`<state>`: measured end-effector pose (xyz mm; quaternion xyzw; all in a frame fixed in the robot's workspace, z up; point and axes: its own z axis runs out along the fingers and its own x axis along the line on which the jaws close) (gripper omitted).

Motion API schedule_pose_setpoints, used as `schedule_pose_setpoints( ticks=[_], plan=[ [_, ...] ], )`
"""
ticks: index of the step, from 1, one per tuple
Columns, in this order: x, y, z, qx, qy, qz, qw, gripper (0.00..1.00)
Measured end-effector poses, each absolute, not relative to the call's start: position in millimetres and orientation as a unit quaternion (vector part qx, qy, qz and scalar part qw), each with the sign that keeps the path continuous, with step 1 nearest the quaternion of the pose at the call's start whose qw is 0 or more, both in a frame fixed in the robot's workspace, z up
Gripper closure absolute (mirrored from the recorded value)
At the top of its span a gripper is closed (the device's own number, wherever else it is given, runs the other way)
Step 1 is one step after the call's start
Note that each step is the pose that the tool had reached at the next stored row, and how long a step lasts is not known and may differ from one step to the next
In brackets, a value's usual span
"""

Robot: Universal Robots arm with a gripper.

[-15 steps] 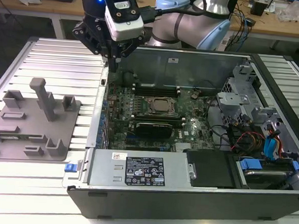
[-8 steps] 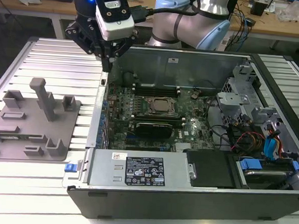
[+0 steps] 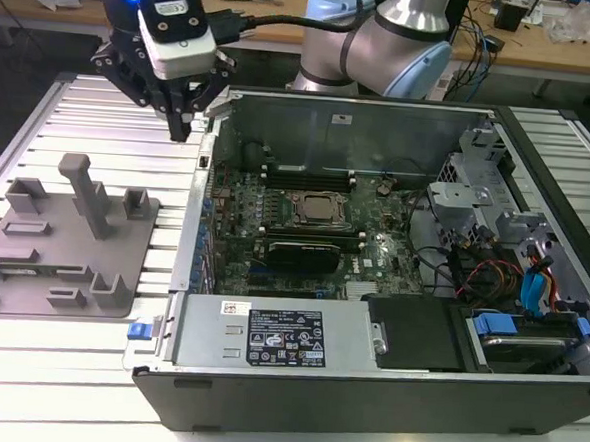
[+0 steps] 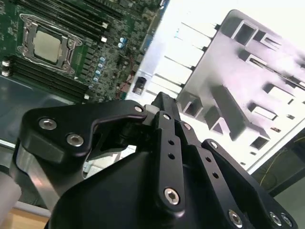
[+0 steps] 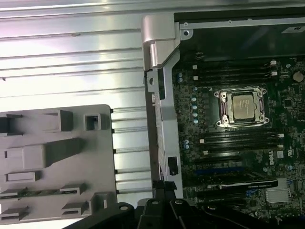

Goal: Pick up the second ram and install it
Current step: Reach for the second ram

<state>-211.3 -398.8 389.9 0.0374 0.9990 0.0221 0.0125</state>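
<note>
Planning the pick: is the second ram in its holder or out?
In: the first wrist view shows the second ram, a green strip, slotted in the grey holder.

A ribbed table (image 3: 82,98) of bright bare metal carries a matt grey plastic holder (image 3: 64,237) and a computer case (image 3: 311,117) of dull sheet metal, its circuit board (image 3: 240,213) glossy green; the claw (image 3: 183,127) is matt black, studded with shiny screw heads (image 4: 171,194).

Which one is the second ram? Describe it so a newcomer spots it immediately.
Find the grey fixture plate on the exterior view's left of the open computer case. The second ram lies between two grey blocks in its row nearer the camera: the one thin green strip among all-grey parts.
</note>
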Motion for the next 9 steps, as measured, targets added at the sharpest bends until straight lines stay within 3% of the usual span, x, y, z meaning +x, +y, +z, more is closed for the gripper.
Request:
schedule_pose_setpoints(
  ticks=[9],
  plan=[
    [-263, -399, 387, 0.037, 0.999, 0.022, 0.013, 0.92]
  ],
)
